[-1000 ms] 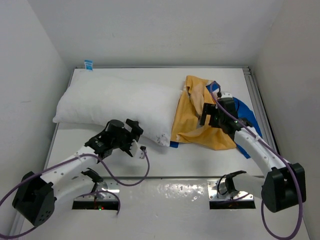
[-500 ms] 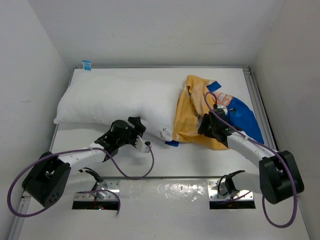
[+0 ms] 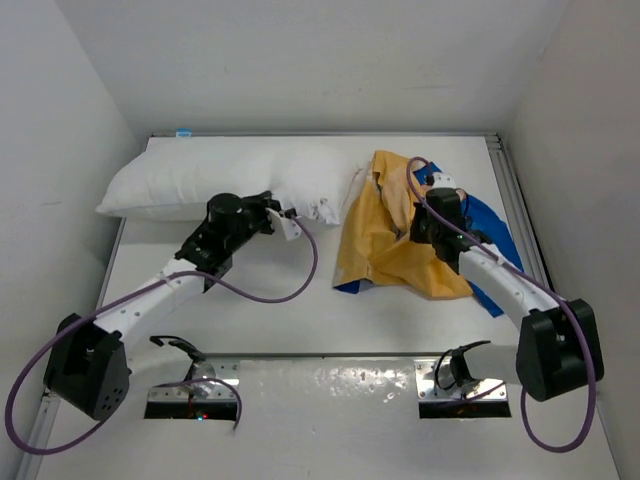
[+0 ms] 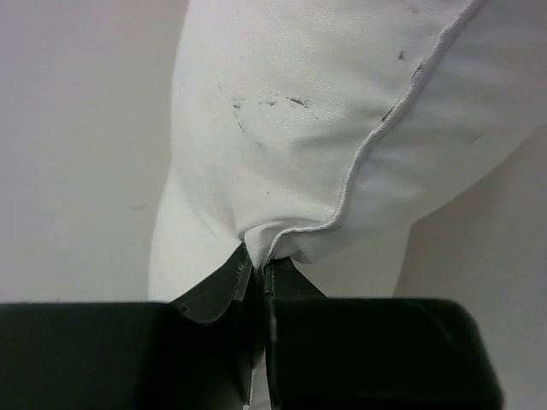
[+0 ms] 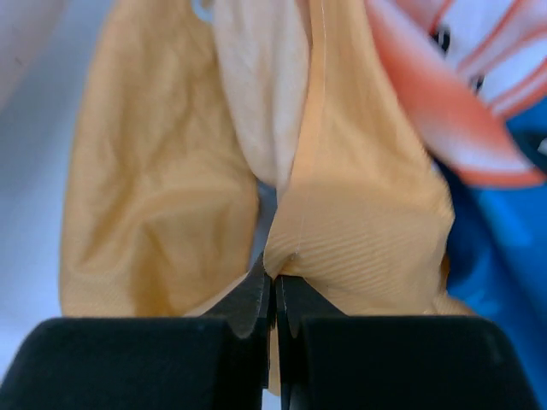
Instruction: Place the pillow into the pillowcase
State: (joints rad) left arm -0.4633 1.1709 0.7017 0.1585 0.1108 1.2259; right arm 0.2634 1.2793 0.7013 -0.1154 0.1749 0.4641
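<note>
Left arm: it reaches from my near-left base across the table toward the far side.
Left pincer: pinched tight on the seamed near edge of the pillow; the jaws meet with only a fold of white cloth between them.
Right arm: it reaches from my near-right base to the middle of the right half of the table.
Right pincer: clamped tight on a fold of the orange-yellow side of the case; no gap shows between the jaws.
Pillow: it lies along the far-left of the table, long side running left to right, with my left pincer at its near long edge, right of the middle.
Case: a crumpled heap on the right, just right of the pillow; orange side mostly up, blue print showing at the far-right edge.
Gap: pillow and case lie near each other but apart, with bare table between them.
Case mouth: I cannot tell where the opening is; the fold I hold may be one lip of it.
Step in hand: both grips taken, one on each piece; none of the pillow is inside yet.
Next move: I judge the right pincer must lift its fold to open the mouth toward the left, while the left draws the pillow rightward into it.
Risk: thin cloth could slip, or I may lift both layers and keep the mouth closed.
</note>
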